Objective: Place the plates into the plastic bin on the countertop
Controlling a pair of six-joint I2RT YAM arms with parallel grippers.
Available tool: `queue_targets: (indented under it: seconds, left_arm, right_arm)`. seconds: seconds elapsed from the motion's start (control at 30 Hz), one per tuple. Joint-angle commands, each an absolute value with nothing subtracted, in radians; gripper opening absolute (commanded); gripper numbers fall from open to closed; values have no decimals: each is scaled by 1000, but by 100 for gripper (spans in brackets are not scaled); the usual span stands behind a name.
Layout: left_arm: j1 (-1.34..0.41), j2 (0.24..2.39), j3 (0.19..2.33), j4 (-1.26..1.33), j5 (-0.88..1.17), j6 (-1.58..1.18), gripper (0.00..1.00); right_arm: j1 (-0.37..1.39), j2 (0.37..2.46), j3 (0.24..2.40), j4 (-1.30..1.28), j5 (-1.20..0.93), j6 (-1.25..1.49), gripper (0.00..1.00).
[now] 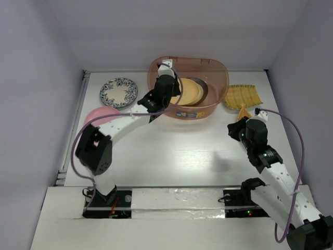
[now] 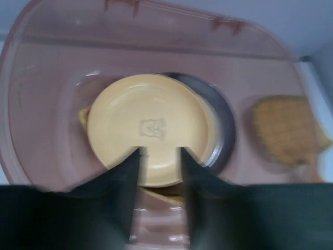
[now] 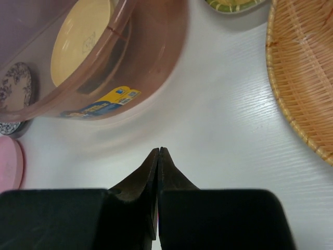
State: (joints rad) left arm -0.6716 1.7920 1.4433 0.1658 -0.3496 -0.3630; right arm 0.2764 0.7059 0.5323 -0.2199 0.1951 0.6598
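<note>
The reddish plastic bin (image 1: 213,73) stands at the back of the countertop (image 1: 177,151). In it a yellow-orange round plate (image 2: 148,125) lies on a dark-rimmed plate (image 2: 225,122), with an orange dish edge (image 2: 166,195) beneath. My left gripper (image 2: 160,153) hangs over the bin's near rim, open, its fingers apart above the round plate's near edge and holding nothing. My right gripper (image 3: 159,150) is shut and empty over bare countertop. Outside the bin lie a blue-and-white floral plate (image 1: 119,92), a pink plate (image 1: 99,113), a yellow ribbed plate (image 1: 242,96) and an orange leaf-shaped dish (image 3: 304,78).
The bin carries a blue-and-yellow label (image 3: 101,103) on its near wall. Lilac walls close in the left, back and right sides. The left arm (image 1: 119,125) lies across part of the pink plate. Cables loop off both arms.
</note>
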Motion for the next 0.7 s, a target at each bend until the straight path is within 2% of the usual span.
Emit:
queue_targets:
  seconds: [0.0,0.07,0.1,0.3,0.6,0.67]
  left_arm:
    - [-774,1606,1329,317,-408,-357,19]
    - [-810,1588,1280,334,-384,-383,4]
    - [-842,1588,1269,339,-330,-411,0]
    - [-978,1718,1319,350,-189,-475,0]
    - [-1111,2116,1655,270,-51,-601,0]
    - [-1120,2173,1718,258,-34,-635,3]
  right_arm:
    - [282,672,650,-257,265,664,0]
    - [282,616,740,-290,305,644,0]
    - [282,597,777,-326,319,635,0]
    - [282,517,1026,-449,347,571,0]
    - [282,454,1085,-557,229,542,9]
    - [282,430,1069,-560,194,534,11]
